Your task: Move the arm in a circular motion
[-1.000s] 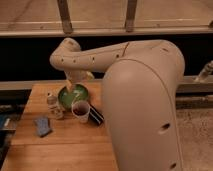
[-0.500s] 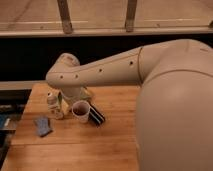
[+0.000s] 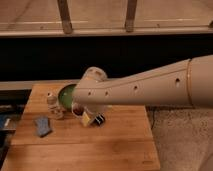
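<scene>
Arm [image 3: 135, 92] over table [image 3: 115, 147], bowl [image 3: 65, 93] half-covered — gripper (partly seen) underneath

No legible text, label, brand, number or sign anywhere. Plain cream on arm [image 3: 145, 89]: dark screw holes and yellowish seam ring only, no lettering. Nothing readable on small bottle [image 3: 51, 101], blue object [image 3: 43, 126] or black-and-white packet [image 3: 92, 119] on wooden table [image 3: 100, 147]. Only part of gripper in sight: rest hidden under left end of arm, above table.
</scene>
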You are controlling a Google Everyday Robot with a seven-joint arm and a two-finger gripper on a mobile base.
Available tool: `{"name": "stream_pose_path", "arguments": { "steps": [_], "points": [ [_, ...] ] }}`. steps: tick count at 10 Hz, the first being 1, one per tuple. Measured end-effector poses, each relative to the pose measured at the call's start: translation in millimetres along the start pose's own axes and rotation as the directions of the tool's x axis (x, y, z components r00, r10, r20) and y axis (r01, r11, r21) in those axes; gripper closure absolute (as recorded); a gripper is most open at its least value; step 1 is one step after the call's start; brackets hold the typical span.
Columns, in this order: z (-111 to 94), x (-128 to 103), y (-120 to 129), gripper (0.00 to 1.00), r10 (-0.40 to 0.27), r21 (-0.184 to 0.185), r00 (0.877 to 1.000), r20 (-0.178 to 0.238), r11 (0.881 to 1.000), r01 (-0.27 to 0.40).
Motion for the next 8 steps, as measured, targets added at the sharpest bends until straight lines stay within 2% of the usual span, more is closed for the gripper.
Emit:
{"name": "stream_pose_path", "arguments": {
  "steps": [1, 3, 5, 6, 8],
  "points": [
    [0.7, -0.8, -15.4, 0.2, 0.03, 0.015, 1.0, 0.004, 0.999, -0.03],
    [5.7, -15.4, -67.1, 0.2, 0.105, 0.074, 0.994, 0.004, 0.992, -0.105],
    [13.4, -40.8, -106.6, 0.2, 0.154, 0.132, 0.988, -0.002, 0.979, -0.152],
    [18.5, -58.1, -129.0, 0.2, 0.183, 0.167, 0.983, -0.006, 0.969, -0.18],
    [26.9, -91.3, -156.6, 0.2, 0.211, 0.215, 0.977, -0.008, 0.955, -0.205]
  ]
}}
